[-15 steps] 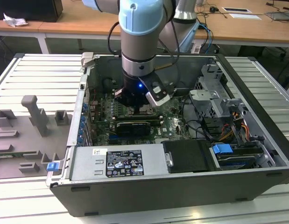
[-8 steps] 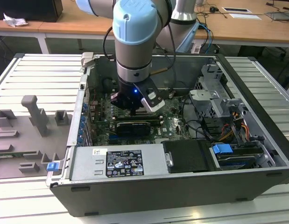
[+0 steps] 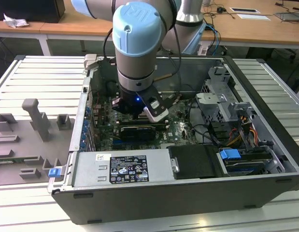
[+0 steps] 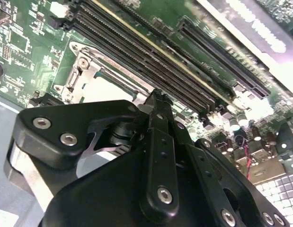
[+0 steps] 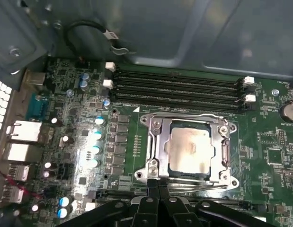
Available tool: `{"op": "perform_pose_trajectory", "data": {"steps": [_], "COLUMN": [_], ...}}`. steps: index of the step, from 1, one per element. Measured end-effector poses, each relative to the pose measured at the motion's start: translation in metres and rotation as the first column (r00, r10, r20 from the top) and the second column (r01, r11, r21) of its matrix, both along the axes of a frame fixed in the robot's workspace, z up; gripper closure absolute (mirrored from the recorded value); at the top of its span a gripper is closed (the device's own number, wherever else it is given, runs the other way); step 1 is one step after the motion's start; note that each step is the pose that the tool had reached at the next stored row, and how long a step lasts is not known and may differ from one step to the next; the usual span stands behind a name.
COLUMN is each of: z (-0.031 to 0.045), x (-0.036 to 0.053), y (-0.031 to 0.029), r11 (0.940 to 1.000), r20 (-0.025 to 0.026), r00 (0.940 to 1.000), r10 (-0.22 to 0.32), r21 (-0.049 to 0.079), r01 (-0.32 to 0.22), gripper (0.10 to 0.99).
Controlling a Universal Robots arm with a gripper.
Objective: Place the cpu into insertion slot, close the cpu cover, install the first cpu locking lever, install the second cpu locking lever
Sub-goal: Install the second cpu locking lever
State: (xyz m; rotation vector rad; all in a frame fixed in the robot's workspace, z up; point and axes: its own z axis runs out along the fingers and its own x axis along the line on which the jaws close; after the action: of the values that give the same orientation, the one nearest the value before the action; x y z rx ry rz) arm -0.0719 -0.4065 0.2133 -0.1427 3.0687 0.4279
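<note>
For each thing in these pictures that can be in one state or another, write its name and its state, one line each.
cpu: seated in the socket, top showing.
cpu cover: down flat around the cpu.
gripper: fingers shut together, tips at the socket's edge.
computer case: open, side panel off.
memory slots: empty.

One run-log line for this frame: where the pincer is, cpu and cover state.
pincer: shut, at socket edge | cpu: seated in socket | cpu cover: closed over cpu | levers: unclear
</note>
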Motion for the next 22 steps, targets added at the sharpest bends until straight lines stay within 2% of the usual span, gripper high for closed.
{"op": "perform_pose_trajectory", "data": {"steps": [2,7,12,13,15,17,20,22], "z": [-0.0005,-0.0067,-0.0125,-0.0136,-0.0162,-0.0181,-0.0214,-0.0228], "x": [-0.0017,-0.0045,-0.0099,-0.01,-0.0101,-0.0101,-0.0101,-0.0101], "y": [-0.0028,-0.0035,-0.0036,-0.0036,-0.0036,-0.0036,-0.0035,-0.0035], "r11": [1.0,0.9996,0.9994,0.9992,0.9984,0.9978,0.996,0.9956], "r20": [0.0001,0.0002,0.0006,0.0006,0.0007,0.0007,0.0007,0.0006], "r00": [1.0,1.0,1.0,1.0,1.0,1.0,1.0,1.0], "r10": [0.0,0.001,0.001,0.001,0.001,0.001,0.001,0.001], "r21": [0.009,0.028,0.036,0.04,0.057,0.066,0.089,0.094], "r01": [0.0,-0.001,-0.001,-0.001,-0.001,-0.001,-0.001,-0.001], "gripper": [0.98,0.98,0.98,0.98,0.98,0.98,0.98,0.98]}}
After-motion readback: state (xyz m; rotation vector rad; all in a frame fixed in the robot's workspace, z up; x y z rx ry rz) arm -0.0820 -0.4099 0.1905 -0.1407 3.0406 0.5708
